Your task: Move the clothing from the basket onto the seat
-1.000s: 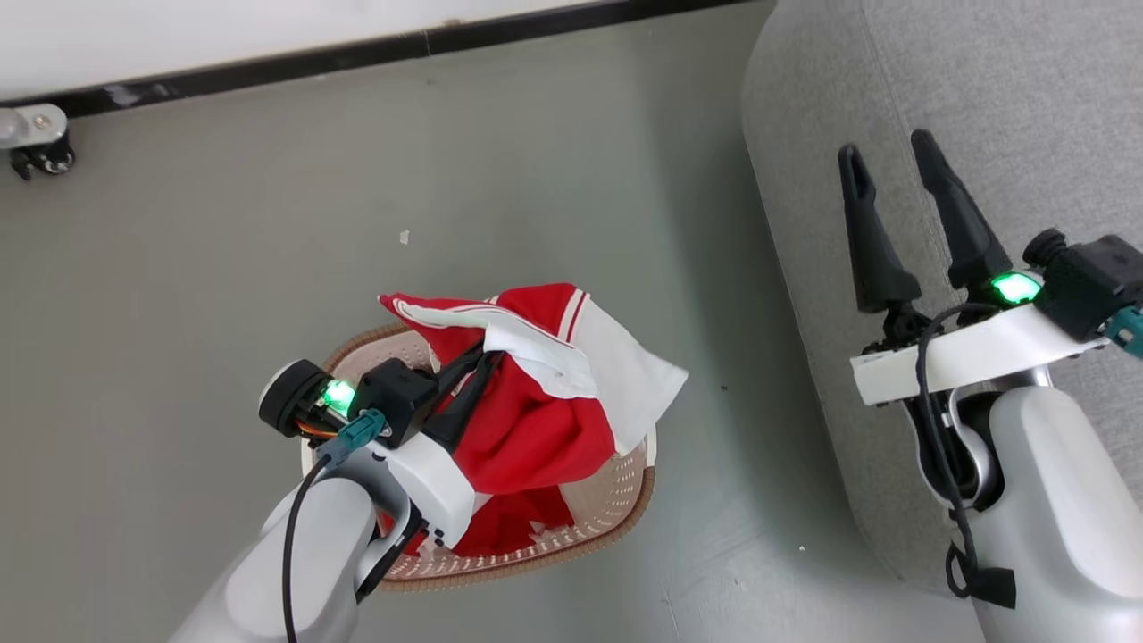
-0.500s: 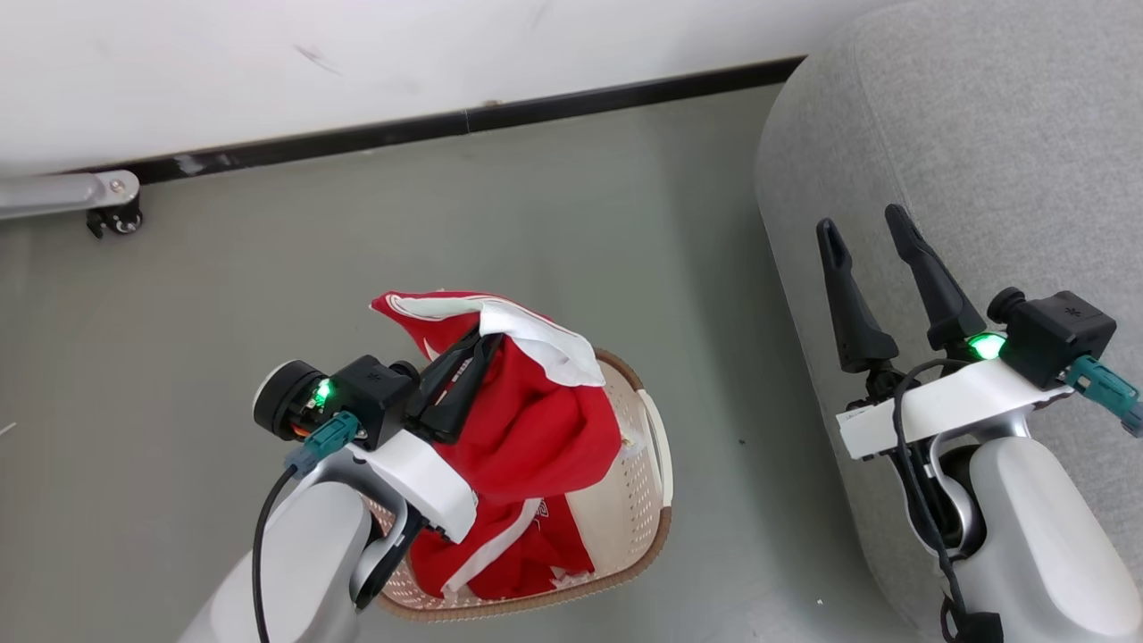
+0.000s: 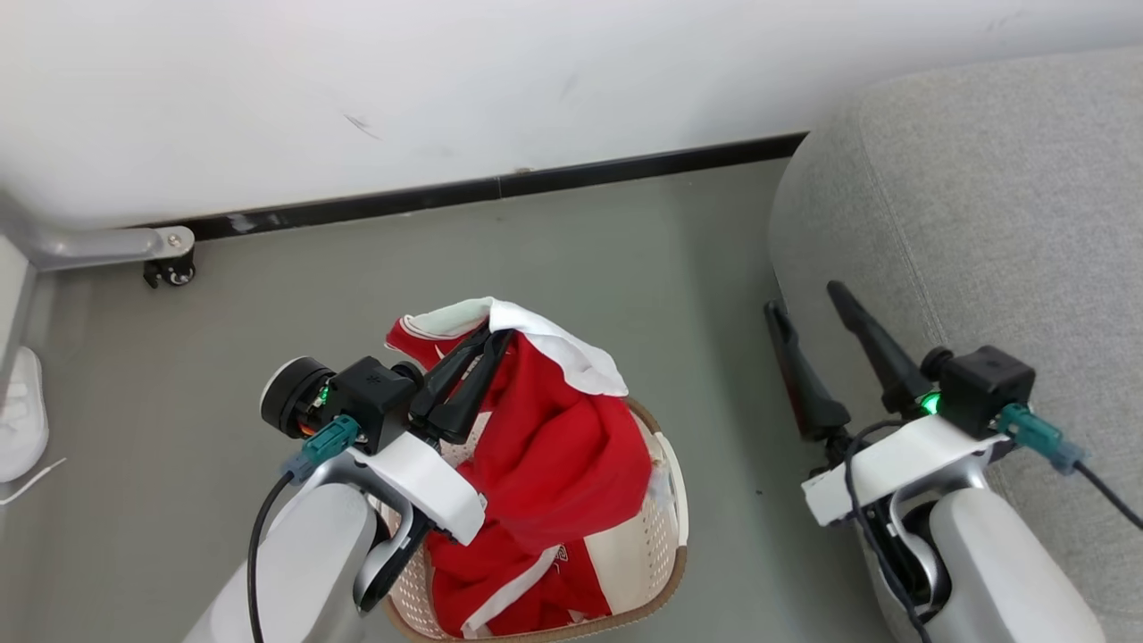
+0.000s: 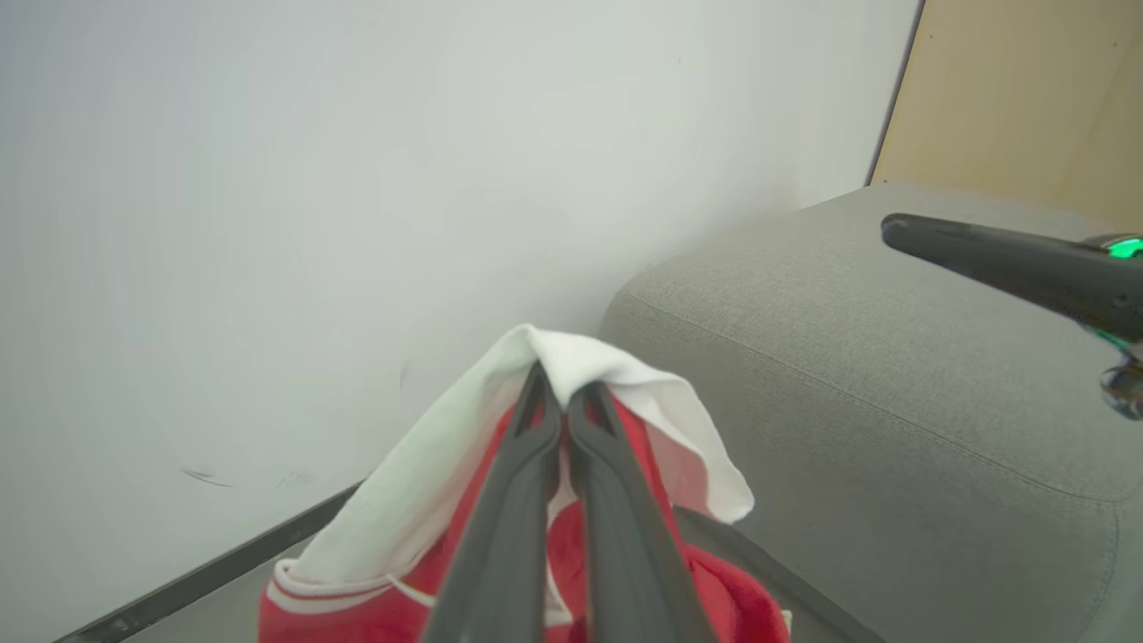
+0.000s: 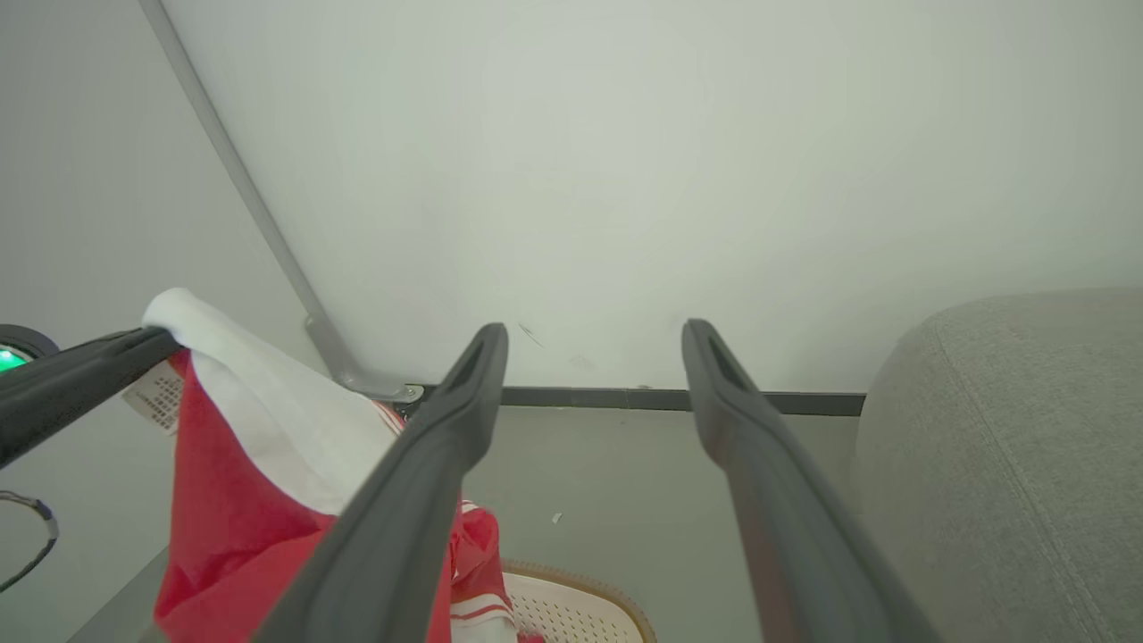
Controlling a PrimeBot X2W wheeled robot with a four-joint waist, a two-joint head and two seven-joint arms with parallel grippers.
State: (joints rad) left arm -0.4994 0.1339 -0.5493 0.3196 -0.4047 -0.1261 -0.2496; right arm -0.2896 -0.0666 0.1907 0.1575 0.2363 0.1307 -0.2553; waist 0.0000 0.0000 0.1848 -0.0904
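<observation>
Lighting bright, diffuse, even; white wall [image 3: 536, 80] near washed out in the head view. Faint soft shadow on floor [image 3: 571, 259] beside sofa [image 3: 982, 223]. Wrist views: foreground slightly soft at bottom edge.

You're in what looks like a home living room: a big grey fabric sofa [image 3: 982, 223] by a plain white wall [image 3: 446, 89] with black skirting [image 3: 536, 186], a laundry basket [image 3: 661, 536] of red clothing [image 3: 554, 455] on the smooth grey floor [image 3: 571, 259], and a white slipper [image 3: 22, 420] lying at your left, near a castored metal leg [image 3: 107, 246].
</observation>
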